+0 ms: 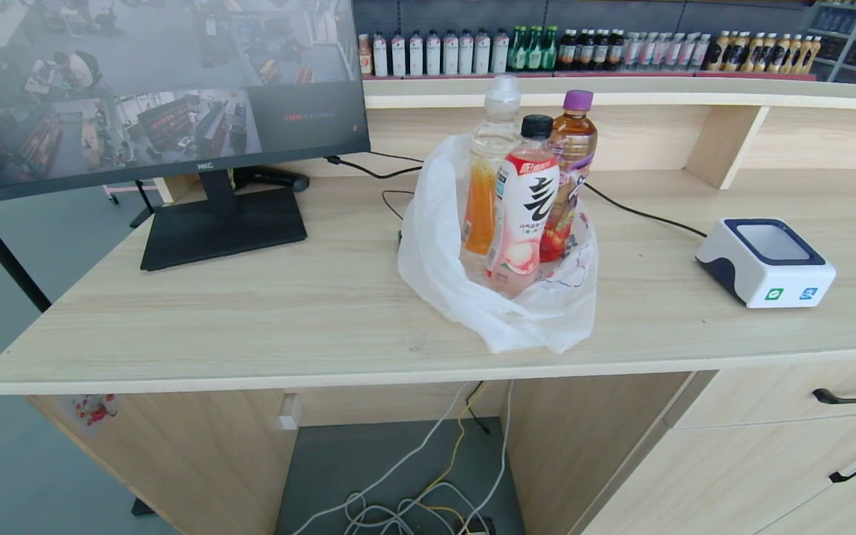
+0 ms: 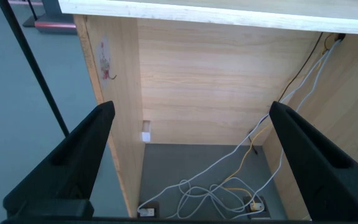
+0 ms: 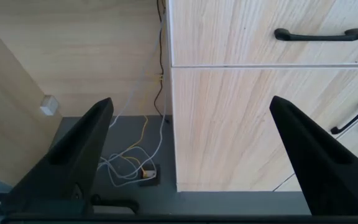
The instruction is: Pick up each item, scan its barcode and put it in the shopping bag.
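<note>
Your head camera looks down on the counter (image 1: 250,312); both wrist cameras sit low, facing its front, sharing the floor cables (image 1: 406,511).

A shop checkout: on the surface (image 1: 287,312) stand a barcode scanner (image 1: 764,261), a monitor (image 1: 153,82) showing surveillance feeds and a shopping bag (image 1: 435,253) of bottles (image 1: 524,215); behind the surface, shelves (image 1: 584,50) of bottled drinks.

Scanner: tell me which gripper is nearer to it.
Right, probably. The right gripper hangs below the counter, facing the drawers under the scanner. The left gripper faces the open bay farther left.
</note>
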Robot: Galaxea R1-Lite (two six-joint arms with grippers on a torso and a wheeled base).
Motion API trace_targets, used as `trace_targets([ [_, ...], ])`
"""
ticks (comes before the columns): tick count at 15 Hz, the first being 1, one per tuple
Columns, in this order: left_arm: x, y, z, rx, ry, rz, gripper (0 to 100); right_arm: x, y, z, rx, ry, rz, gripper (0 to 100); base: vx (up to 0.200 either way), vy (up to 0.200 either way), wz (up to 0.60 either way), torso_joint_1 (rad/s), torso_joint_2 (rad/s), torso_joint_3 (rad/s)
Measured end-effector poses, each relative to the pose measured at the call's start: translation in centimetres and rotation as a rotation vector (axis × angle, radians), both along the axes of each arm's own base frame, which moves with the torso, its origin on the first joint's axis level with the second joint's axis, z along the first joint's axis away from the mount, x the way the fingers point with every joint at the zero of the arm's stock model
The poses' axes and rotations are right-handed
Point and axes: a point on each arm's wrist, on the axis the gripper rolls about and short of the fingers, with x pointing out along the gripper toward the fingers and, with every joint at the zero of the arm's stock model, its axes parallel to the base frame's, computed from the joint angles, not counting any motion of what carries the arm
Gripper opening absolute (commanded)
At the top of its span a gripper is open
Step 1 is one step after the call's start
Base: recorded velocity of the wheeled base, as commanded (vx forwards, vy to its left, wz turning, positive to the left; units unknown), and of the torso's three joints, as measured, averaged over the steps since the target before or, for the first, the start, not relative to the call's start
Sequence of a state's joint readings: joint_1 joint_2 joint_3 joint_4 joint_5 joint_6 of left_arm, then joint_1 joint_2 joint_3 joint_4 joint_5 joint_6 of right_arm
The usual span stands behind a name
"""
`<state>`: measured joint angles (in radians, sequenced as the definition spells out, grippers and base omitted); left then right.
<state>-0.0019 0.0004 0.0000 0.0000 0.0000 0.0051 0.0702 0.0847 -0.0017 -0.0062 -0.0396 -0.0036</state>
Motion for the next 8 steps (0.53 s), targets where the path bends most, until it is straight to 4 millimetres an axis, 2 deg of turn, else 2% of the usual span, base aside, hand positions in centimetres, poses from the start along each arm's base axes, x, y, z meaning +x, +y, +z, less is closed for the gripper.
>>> trace_targets([
  [8,0.00,0.00,0.00,-0.004,0.000,0.001,100,0.00,0.00,0.00,0.000,0.000,0.000,100,0.000,-0.200,0.00,0.004,0.00,0.002],
])
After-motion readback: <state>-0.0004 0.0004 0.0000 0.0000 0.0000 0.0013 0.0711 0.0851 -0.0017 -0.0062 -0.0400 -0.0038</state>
